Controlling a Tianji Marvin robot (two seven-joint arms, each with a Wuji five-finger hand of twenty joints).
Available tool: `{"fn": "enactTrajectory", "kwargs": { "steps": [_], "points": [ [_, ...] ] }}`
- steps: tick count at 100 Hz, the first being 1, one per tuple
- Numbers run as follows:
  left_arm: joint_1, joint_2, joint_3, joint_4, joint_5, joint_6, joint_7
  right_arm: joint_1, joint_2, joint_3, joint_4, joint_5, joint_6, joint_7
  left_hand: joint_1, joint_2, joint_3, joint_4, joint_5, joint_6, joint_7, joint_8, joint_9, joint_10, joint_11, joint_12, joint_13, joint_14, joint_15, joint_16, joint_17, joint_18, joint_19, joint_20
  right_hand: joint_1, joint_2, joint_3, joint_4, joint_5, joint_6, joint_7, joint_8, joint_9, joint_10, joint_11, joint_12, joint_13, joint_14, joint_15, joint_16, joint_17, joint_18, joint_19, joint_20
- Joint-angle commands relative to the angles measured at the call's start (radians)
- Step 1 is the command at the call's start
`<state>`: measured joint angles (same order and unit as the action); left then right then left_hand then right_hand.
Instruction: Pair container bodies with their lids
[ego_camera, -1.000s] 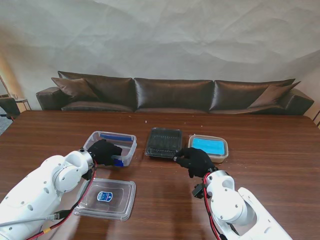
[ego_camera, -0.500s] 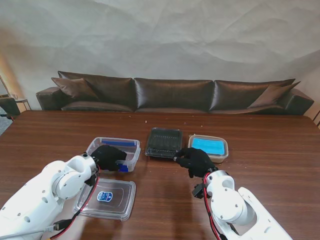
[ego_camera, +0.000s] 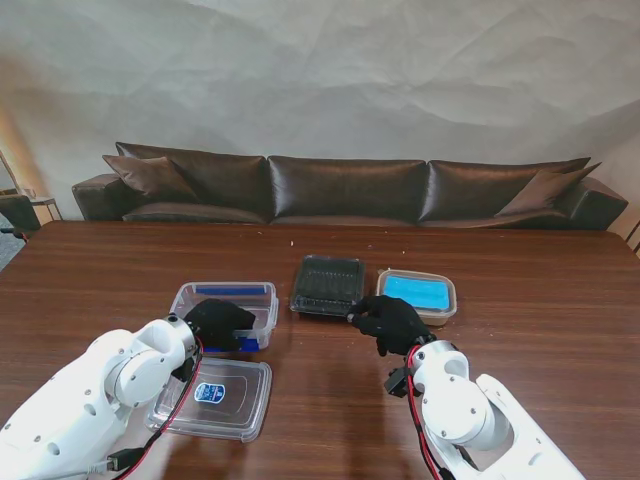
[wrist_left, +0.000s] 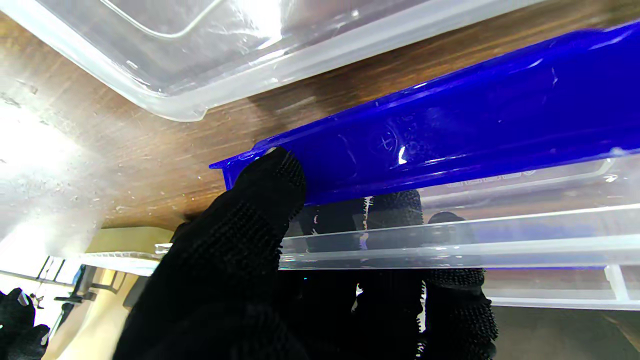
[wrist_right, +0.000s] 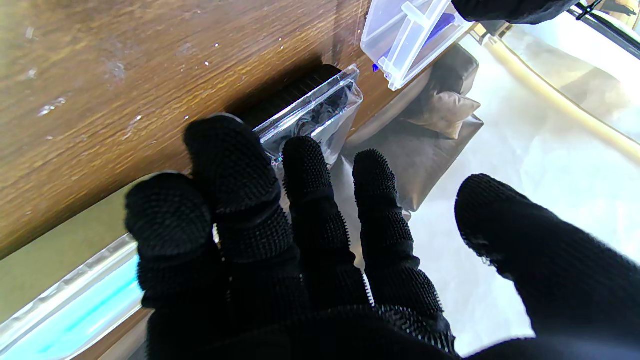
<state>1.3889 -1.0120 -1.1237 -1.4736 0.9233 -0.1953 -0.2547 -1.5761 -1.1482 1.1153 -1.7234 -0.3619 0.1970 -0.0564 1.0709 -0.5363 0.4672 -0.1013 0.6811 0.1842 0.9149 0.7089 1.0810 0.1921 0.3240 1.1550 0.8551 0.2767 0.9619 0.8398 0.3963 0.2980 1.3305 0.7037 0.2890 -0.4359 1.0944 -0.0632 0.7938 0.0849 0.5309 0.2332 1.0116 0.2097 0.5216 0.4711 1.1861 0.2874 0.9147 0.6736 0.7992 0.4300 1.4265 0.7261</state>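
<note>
- The left hand (ego_camera: 222, 322) holds the clear container body (ego_camera: 225, 310) at its near wall: in the left wrist view the thumb (wrist_left: 260, 195) presses on the blue clip handle (wrist_left: 450, 135) outside, and the other fingers (wrist_left: 450, 300) are inside, seen through the clear wall.
- This body stands just beside the black tray (ego_camera: 327, 284), on its left side. Its clear lid (ego_camera: 215, 397) lies flat on the table (ego_camera: 560, 300), nearer to me than the body and close to it.
- I judge that the body is light, thin and rather stiff, but smooth, so it can slip. The rim at the blue handle is a good place to pinch. The lid looks flexible; its raised edge seems best for holding.
- The right hand (ego_camera: 390, 322) holds nothing. Its fingers are loosely apart, with the fingertips (wrist_right: 305, 160) at the near right corner of the black tray; I cannot tell if they touch it.
- The tan container (ego_camera: 417, 295) with something blue in it stands just right of the black tray.
- The lid has a small blue and white label (ego_camera: 207, 392), but the writing is too small to read. Some moulded marks show on the blue handle; I cannot read them either.
</note>
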Motion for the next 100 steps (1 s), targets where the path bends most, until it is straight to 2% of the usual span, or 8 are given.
{"fn": "enactTrajectory", "kwargs": {
  "steps": [1, 40, 59, 77, 81, 85, 93, 100],
  "points": [
    [0.010, -0.003, -0.004, -0.016, -0.001, -0.008, -0.026, -0.003, -0.003, -0.004, -0.002, 0.002, 0.003, 0.016, 0.064, 0.008, 0.082, -0.008, 0.055, -0.072, 0.124, 0.034, -0.001, 0.005, 0.011, 0.022, 0.006, -0.016, 0.041, 0.024, -0.027, -0.005, -0.011, 0.012, -0.003, 0.022, -0.022, 0.012, 0.006, 0.001, -0.007, 0.006, 0.022, 0.027, -0.013, 0.005, -0.012, 0.031, 0.004, -0.010, -0.212, 0.027, -0.009, 0.020],
    [0.036, 0.002, -0.022, -0.037, 0.027, -0.012, -0.051, -0.002, -0.001, -0.006, -0.002, 0.005, 0.006, 0.024, 0.062, 0.009, 0.069, -0.008, 0.057, -0.086, 0.117, 0.027, -0.026, 0.005, -0.014, 0.005, -0.044, 0.002, -0.033, -0.003, -0.068, -0.019, -0.051, 0.005, -0.002, 0.025, -0.023, 0.013, 0.008, 0.002, -0.007, 0.006, 0.023, 0.029, -0.014, 0.004, -0.012, 0.033, 0.004, -0.010, -0.212, 0.027, -0.009, 0.021],
    [0.051, 0.002, -0.032, -0.052, 0.040, -0.002, -0.049, -0.002, -0.002, -0.007, -0.002, 0.008, 0.007, 0.025, 0.049, 0.010, 0.048, -0.010, 0.025, -0.064, 0.041, -0.009, -0.052, 0.011, -0.079, -0.067, -0.090, 0.017, -0.173, -0.076, -0.097, -0.017, -0.095, -0.009, -0.002, 0.025, -0.022, 0.013, 0.009, 0.003, -0.008, 0.006, 0.024, 0.030, -0.014, 0.005, -0.013, 0.031, 0.004, -0.010, -0.213, 0.026, -0.009, 0.021],
    [0.066, 0.000, -0.048, -0.067, 0.048, 0.010, -0.042, -0.001, -0.001, -0.009, 0.000, 0.007, 0.006, 0.026, -0.020, 0.023, -0.017, -0.011, -0.011, -0.027, -0.137, -0.033, -0.189, 0.046, 0.001, -0.320, -0.153, 0.036, -0.294, -0.142, -0.133, -0.031, -0.127, -0.021, -0.002, 0.025, -0.021, 0.013, 0.010, 0.004, -0.008, 0.006, 0.024, 0.030, -0.014, 0.005, -0.014, 0.035, 0.004, -0.010, -0.214, 0.028, -0.009, 0.021],
    [0.069, 0.000, -0.053, -0.069, 0.046, 0.009, -0.040, -0.001, -0.001, -0.009, 0.000, 0.007, 0.006, 0.026, -0.030, 0.028, -0.043, -0.007, -0.014, -0.023, -0.198, -0.040, -0.207, 0.049, 0.019, -0.484, -0.165, 0.039, -0.310, -0.150, -0.139, -0.031, -0.132, -0.020, -0.001, 0.025, -0.021, 0.013, 0.011, 0.004, -0.008, 0.006, 0.024, 0.029, -0.014, 0.005, -0.014, 0.033, 0.004, -0.010, -0.214, 0.028, -0.009, 0.021],
    [0.072, -0.001, -0.056, -0.072, 0.045, 0.010, -0.037, 0.000, -0.001, -0.009, 0.000, 0.006, 0.006, 0.026, -0.049, 0.035, -0.050, -0.007, -0.013, -0.018, -0.226, -0.049, -0.217, 0.052, 0.007, -0.518, -0.182, 0.045, -0.337, -0.164, -0.148, -0.029, -0.139, -0.021, -0.001, 0.025, -0.021, 0.013, 0.011, 0.004, -0.008, 0.007, 0.024, 0.028, -0.013, 0.005, -0.013, 0.029, 0.004, -0.010, -0.214, 0.028, -0.009, 0.021],
    [0.078, -0.001, -0.065, -0.081, 0.044, 0.007, -0.040, 0.000, -0.001, -0.009, 0.001, 0.006, 0.006, 0.026, -0.145, 0.054, 0.021, -0.018, -0.005, 0.003, -0.362, -0.058, -0.244, 0.057, -0.044, -0.578, -0.226, 0.057, -0.438, -0.229, -0.178, -0.022, -0.189, -0.037, -0.001, 0.025, -0.021, 0.012, 0.012, 0.004, -0.008, 0.007, 0.024, 0.029, -0.014, 0.005, -0.014, 0.030, 0.004, -0.010, -0.214, 0.028, -0.009, 0.021],
    [0.087, 0.000, -0.076, -0.095, 0.039, 0.005, -0.051, 0.001, -0.001, -0.010, 0.001, 0.007, 0.007, 0.026, -0.251, 0.084, 0.091, 0.009, 0.007, 0.027, -0.488, -0.128, -0.269, 0.066, -0.083, -0.620, -0.266, 0.079, -0.512, -0.274, -0.205, -0.006, -0.235, -0.050, -0.001, 0.024, -0.021, 0.012, 0.012, 0.003, -0.008, 0.007, 0.024, 0.029, -0.014, 0.005, -0.014, 0.035, 0.004, -0.010, -0.214, 0.028, -0.009, 0.021]
  ]
}}
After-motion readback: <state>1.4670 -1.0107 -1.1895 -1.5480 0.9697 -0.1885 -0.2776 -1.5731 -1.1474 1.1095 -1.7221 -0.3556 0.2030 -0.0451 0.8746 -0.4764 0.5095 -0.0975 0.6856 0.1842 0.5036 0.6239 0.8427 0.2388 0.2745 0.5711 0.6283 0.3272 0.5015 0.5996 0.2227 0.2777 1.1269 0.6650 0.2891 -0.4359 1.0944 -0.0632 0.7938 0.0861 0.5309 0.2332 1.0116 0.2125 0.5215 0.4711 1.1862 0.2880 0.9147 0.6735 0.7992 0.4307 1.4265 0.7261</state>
